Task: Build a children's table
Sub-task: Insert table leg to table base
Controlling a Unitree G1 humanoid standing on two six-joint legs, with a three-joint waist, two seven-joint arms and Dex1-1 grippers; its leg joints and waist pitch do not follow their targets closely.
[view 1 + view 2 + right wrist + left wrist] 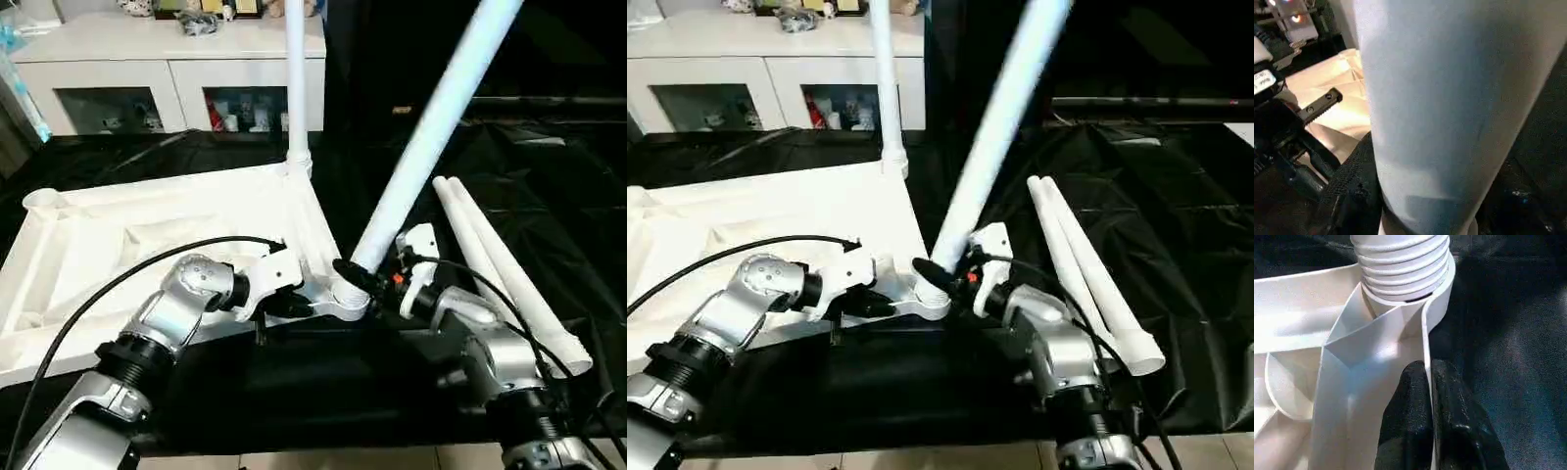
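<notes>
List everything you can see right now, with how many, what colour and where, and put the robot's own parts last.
tabletop: one, white, upside down on the black-draped table, ribbed underside up.
upright leg: one, white, standing in the tabletop's far corner socket.
tilted leg: one, white, leaning, its threaded end at the near corner socket.
loose legs: two, white, lying side by side on the black cloth to the right of the tabletop.
black-draped table: one, black, under everything.
cabinet: one, white with glass doors, behind the table, small items on top and inside.
left gripper: one, black fingers, pinched on the tabletop's rim near the socket.
right gripper: one, black fingers, closed around the tilted leg's lower end.
</notes>
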